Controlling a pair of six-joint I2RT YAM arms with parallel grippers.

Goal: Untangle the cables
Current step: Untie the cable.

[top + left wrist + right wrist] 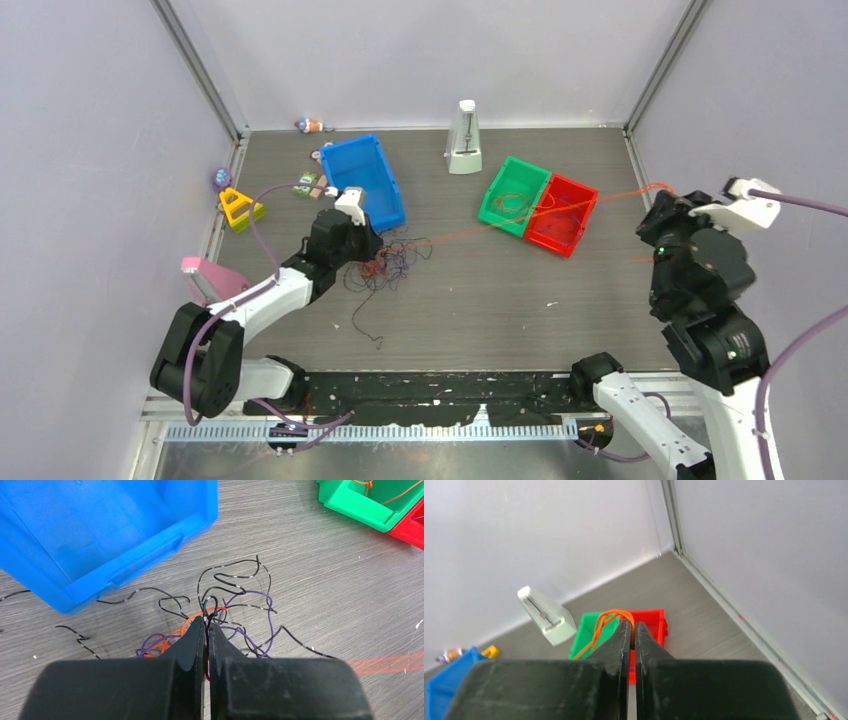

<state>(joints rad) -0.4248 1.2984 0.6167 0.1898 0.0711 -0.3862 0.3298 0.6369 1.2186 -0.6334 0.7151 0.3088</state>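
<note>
I see the left gripper [206,625] clamped on the cables [392,262], a clump on the table [500,310] at the blue bin's [362,180] 6 o'clock. One orange strand [614,612] runs toward 3 o'clock, over the green bin [512,195] and red bin [562,215], into the right gripper [633,626], pinched tight.

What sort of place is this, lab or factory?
Probably a robot lab test cell: plain walls enclose the table, with a blue bin, a metronome and tangled cables as props.

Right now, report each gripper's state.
Left gripper: closed on tangled clump of thin black, purple and orange cables.
Right gripper: closed on a thin orange cable.
</note>
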